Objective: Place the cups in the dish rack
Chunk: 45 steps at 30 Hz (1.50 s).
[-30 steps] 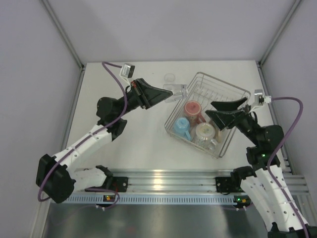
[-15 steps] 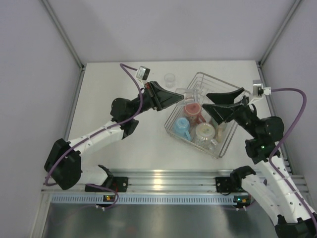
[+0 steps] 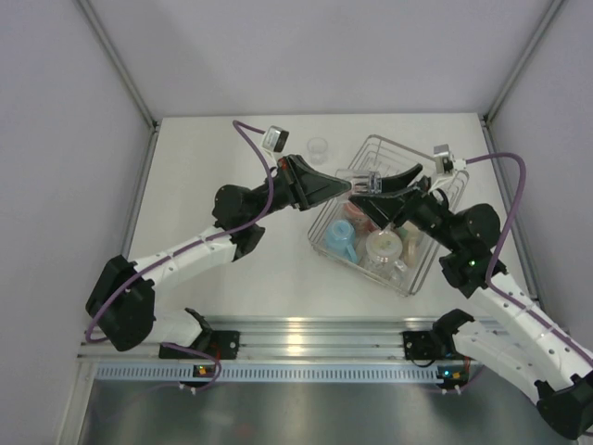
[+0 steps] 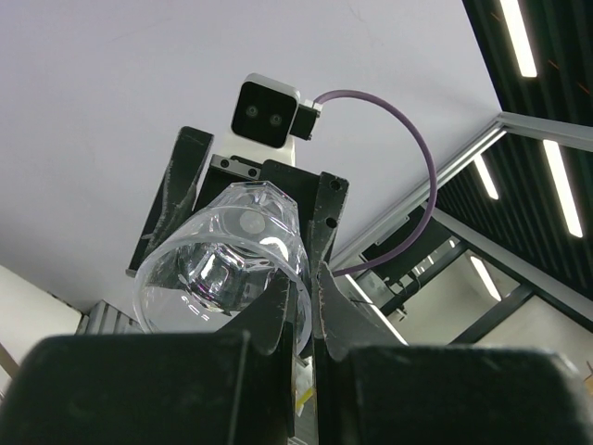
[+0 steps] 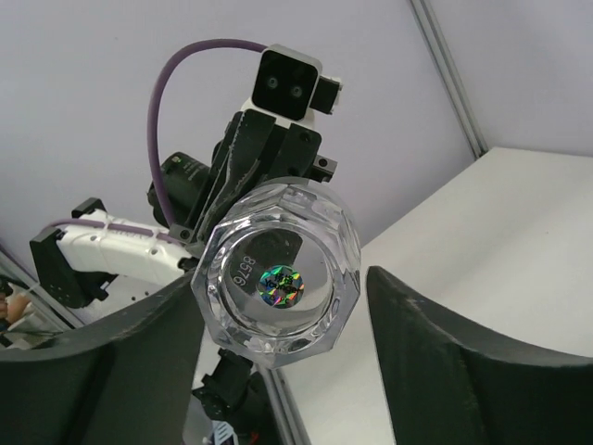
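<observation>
My left gripper point(image 3: 346, 186) is shut on the rim of a clear glass point(image 3: 362, 180), held on its side above the far left edge of the dish rack point(image 3: 419, 271). In the left wrist view the glass point(image 4: 222, 267) has its wall pinched between my left gripper's point(image 4: 309, 281) fingers. My right gripper point(image 5: 283, 298) is open and straddles the faceted base of the glass point(image 5: 278, 278), with a gap on its right side. A light blue cup point(image 3: 340, 237) and a cream patterned cup point(image 3: 382, 247) sit in the rack. A pink cup point(image 3: 360, 208) shows partly under my right gripper point(image 3: 383, 191).
Another small clear glass point(image 3: 318, 146) stands on the white table point(image 3: 222, 158) just beyond the rack's left corner. Grey walls and metal posts close in the table on three sides. The arms' base rail point(image 3: 306, 334) runs along the near edge.
My left arm has carried the glass to the right, over the rack's edge. My right arm has swung left to meet it, and its jaws have narrowed around the glass's base.
</observation>
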Tool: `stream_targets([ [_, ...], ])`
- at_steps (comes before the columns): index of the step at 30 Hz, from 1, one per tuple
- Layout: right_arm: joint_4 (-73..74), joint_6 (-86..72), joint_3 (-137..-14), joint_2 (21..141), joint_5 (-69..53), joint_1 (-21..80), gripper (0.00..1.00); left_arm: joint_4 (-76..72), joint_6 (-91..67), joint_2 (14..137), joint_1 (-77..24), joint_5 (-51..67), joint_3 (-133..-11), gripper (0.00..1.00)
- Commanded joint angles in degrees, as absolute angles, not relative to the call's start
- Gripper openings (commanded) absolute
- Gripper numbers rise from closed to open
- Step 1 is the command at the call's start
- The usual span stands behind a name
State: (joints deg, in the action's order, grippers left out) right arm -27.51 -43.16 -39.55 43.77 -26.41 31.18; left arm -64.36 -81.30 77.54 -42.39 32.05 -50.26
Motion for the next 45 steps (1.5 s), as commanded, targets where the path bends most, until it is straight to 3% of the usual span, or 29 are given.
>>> stream_targets([
  [1, -32.51, -41.22, -41.49, 43.33, -22.94, 33.39, 0.63, -70.14, -80.51, 76.64, -42.71, 31.2, -51.24, 0.0],
  [5, -33.84, -40.87, -40.08, 42.37, -21.1, 34.54, 0.61, -70.14, -80.07, 75.68, -42.71, 31.2, -50.45, 0.0],
  [13, -35.24, -41.22, -40.08, 42.1, -19.95, 34.98, 0.73, -70.22, -79.63, 75.15, -42.71, 31.29, -49.04, 0.0],
  [15, -34.63, -40.96, -40.6, 42.54, -20.83, 34.98, 0.65, -70.31, -79.45, 74.8, -42.71, 31.2, -48.87, 0.0],
  [19, -34.27, -41.13, -40.08, 42.54, -20.22, 35.33, 0.31, -70.31, -78.66, 74.27, -42.71, 30.94, -48.69, 0.0],
  [21, -34.28, -41.13, -39.03, 41.93, -19.51, 35.42, 0.2, -70.31, -78.49, 74.01, -42.71, 30.76, -48.52, 0.0],
  [23, -33.49, -40.7, -38.06, 40.61, -17.85, 35.42, 0.01, -69.88, -78.13, 73.65, -42.71, 29.63, -47.47, 0.24],
  [26, -30.77, -39.29, -38.23, 39.2, -15.65, 35.51, 0.0, -69.79, -77.78, 73.39, -42.71, 28.74, -45.79, 0.54],
  [30, -23.39, -36.13, -40.69, 37.01, -11.53, 35.51, 0.0, -66.46, -75.42, 71.72, -42.71, 28.04, -45.0, 0.66],
  [35, -5.21, -29.36, -46.57, 36.13, -1.53, 35.42, 0.0, -49.52, -65.85, 65.58, -42.71, 26.37, -45.61, 0.78],
  [38, 3.39, -25.59, -49.3, 36.65, 3.85, 35.16, 0.0, -33.52, -57.5, 61.1, -42.63, 22.7, -47.72, 0.98],
  [45, 16.07, -15.83, -62.12, 51.31, 14.5, 30.25, 0.0, -5.3, -41.52, 55.73, -42.63, 12.76, -54.82, 0.98],
])
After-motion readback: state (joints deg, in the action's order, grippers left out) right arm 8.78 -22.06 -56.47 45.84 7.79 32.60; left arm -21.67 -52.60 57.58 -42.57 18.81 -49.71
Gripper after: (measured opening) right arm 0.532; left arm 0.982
